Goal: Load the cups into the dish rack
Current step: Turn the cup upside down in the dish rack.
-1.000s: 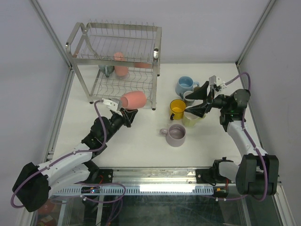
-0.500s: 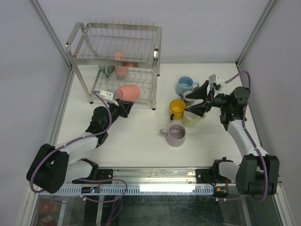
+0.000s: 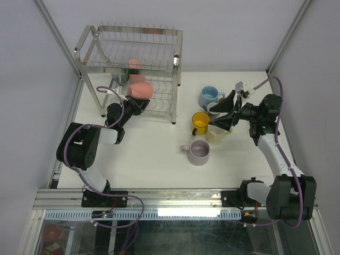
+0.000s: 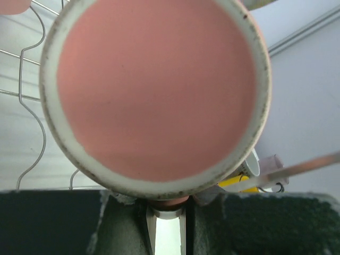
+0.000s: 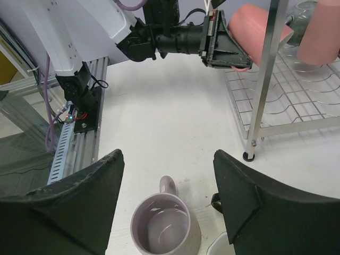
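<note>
Salmon pink mug (image 3: 141, 89) at the dish rack's (image 5: 261, 79) lower tier
Left gripper (image 5: 229, 40) clamps it sideways, likely to clear the upper shelf; right gripper (image 5: 167, 154) gapes empty

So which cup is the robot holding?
The pink cup lying sideways in the left pincer, at the rack; it alone is gripped.
</note>
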Available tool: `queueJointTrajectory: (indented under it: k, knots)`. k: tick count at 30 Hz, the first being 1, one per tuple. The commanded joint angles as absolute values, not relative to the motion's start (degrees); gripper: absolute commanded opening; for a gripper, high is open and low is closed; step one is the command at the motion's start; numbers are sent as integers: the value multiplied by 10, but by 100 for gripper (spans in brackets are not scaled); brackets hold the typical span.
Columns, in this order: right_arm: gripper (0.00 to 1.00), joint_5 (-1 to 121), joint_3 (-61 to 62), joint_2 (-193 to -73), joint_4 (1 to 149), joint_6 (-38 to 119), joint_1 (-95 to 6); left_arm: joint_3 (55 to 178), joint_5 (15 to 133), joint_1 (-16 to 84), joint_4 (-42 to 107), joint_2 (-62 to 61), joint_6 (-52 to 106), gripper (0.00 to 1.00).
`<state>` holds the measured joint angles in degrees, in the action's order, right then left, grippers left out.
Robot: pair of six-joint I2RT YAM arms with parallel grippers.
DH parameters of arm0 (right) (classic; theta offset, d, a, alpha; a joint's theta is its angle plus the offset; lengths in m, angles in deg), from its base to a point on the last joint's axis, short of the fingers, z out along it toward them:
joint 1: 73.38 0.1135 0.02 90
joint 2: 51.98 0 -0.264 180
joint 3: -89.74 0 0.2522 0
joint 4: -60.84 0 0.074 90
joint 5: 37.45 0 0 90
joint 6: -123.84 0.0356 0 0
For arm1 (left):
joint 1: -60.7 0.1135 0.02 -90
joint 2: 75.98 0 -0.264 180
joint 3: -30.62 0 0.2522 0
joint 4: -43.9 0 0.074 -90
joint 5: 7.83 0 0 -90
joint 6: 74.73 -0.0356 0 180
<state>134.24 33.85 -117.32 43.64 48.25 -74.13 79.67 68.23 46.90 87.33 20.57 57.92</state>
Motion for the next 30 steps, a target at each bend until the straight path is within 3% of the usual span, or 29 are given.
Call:
queueJointTrajectory:
  k: [1, 19, 30]
  knots:
    - [71, 1339, 304, -1167, 481, 478, -745, 866, 673, 472, 984, 237, 667, 0]
    - [71, 1339, 277, -1162, 580, 478, -745, 1043, 736, 471, 664, 287, 626, 0]
    - [71, 1339, 274, -1159, 596, 478, -745, 1166, 733, 471, 473, 319, 456, 0]
